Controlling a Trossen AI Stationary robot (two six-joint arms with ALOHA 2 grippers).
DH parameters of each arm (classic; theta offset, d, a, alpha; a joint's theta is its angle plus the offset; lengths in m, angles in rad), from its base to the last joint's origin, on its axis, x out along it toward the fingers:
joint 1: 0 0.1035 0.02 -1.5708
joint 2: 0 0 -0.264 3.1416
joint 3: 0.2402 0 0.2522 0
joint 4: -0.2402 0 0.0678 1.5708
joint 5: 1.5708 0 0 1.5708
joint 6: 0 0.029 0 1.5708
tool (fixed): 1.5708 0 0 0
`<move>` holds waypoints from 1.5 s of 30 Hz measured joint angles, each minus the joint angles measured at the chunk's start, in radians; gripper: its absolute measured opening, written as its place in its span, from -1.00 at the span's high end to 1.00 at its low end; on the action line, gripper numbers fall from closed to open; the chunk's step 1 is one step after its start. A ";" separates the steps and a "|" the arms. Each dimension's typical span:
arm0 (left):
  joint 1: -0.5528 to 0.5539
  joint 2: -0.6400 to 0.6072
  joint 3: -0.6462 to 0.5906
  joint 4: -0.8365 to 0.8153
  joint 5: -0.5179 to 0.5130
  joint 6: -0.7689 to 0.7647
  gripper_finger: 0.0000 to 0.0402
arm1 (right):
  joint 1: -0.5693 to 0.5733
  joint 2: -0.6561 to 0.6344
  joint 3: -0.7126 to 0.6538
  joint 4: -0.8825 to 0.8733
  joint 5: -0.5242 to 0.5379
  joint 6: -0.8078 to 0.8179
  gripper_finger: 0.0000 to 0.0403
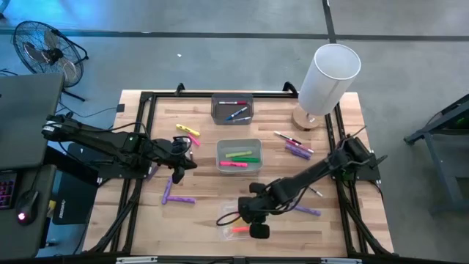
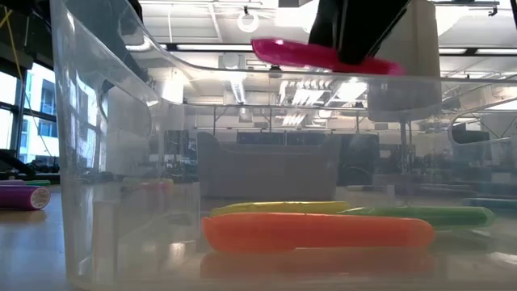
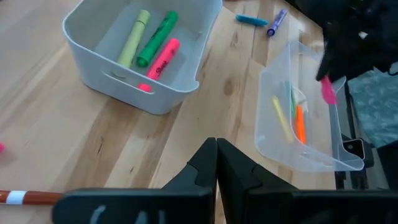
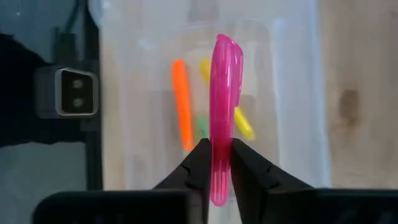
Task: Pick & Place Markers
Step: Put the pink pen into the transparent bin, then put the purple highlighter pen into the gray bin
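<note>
1. Over the desk's front edge, near its middle, the right gripper [image 4: 216, 167] hangs above a clear bin [image 3: 339, 158] — its fingers pinch a pink marker [image 4: 222, 112] between them, opened only as far as the marker's width.
2. Pink marker lies level in the low view, just above the bin's rim, not touching the markers below.
3. Inside the clear bin: an orange marker [image 2: 315, 232], a yellow marker [image 2: 279, 208] and a green marker [image 2: 432, 215], all lying flat on the bottom, close together.
4. Left gripper [image 3: 216, 163] sits over the desk's left half, partway between the left edge and the grey bin — jaws fully closed, nothing between them.
5. Grey bin [image 1: 256, 144] stands at the desk's centre; it holds a yellow-green, a green and a pink marker side by side.
6. Dark bin [image 1: 217, 110] by the back edge, left of the white cylinder, holds a few dark markers with red and blue caps.
7. White cylinder [image 1: 328, 78] stands on a round wooden base at the back right corner.
8. Loose markers on the bare wood: a yellow marker [image 1: 187, 130] behind the left gripper; purple markers [image 1: 177, 198] toward the front left; a cluster of purple and red-capped ones [image 1: 294, 145] right of the grey bin; one more purple [image 1: 308, 211] near the right arm.
9. A floor fan [image 1: 45, 48] stands off the desk, beyond its back left corner.
</note>
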 joint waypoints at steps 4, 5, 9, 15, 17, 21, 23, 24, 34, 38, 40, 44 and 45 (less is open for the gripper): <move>0.000 0.000 0.000 0.001 0.033 0.002 0.91 | -0.008 -0.002 0.001 -0.017 -0.002 0.001 0.52; 0.000 0.000 0.000 0.000 0.039 0.003 0.87 | -0.008 -0.002 0.001 -0.028 -0.002 0.001 0.49; 0.000 0.000 0.000 0.000 0.051 0.003 0.65 | -0.008 -0.003 0.001 -0.045 -0.001 -0.002 0.49; 0.000 0.000 0.000 0.008 0.006 0.010 0.42 | -0.008 -0.030 0.001 -0.148 0.048 -0.011 0.82; 0.000 0.000 0.002 0.017 0.027 0.035 0.41 | -0.012 -0.054 -0.008 -0.186 0.046 -0.055 0.95; -0.026 0.015 0.042 -0.012 0.026 0.041 0.40 | -0.013 -0.173 -0.166 -0.104 0.049 -0.036 0.94; -0.057 0.055 0.077 -0.027 -0.004 0.063 0.40 | -0.013 -0.265 -0.286 -0.016 0.056 0.017 0.95; -0.076 0.076 0.095 -0.043 -0.019 0.074 0.40 | -0.012 -0.315 -0.350 0.028 0.064 0.050 0.97; -0.292 0.352 0.246 -0.246 -0.050 0.169 0.40 | 0.026 -0.857 -0.858 0.290 0.265 0.335 0.99; -0.352 0.460 0.246 -0.247 -0.008 0.147 0.40 | 0.047 -1.015 -0.943 0.308 0.320 0.365 1.00; -0.370 0.516 0.246 -0.240 0.003 0.113 0.40 | 0.061 -1.071 -0.965 0.310 0.333 0.365 1.00; -0.403 0.605 0.246 -0.237 0.006 0.074 0.40 | 0.086 -1.141 -0.982 0.304 0.339 0.328 1.00; -0.408 0.626 0.246 -0.239 0.012 0.069 0.40 | 0.090 -1.149 -0.982 0.301 0.340 0.316 1.00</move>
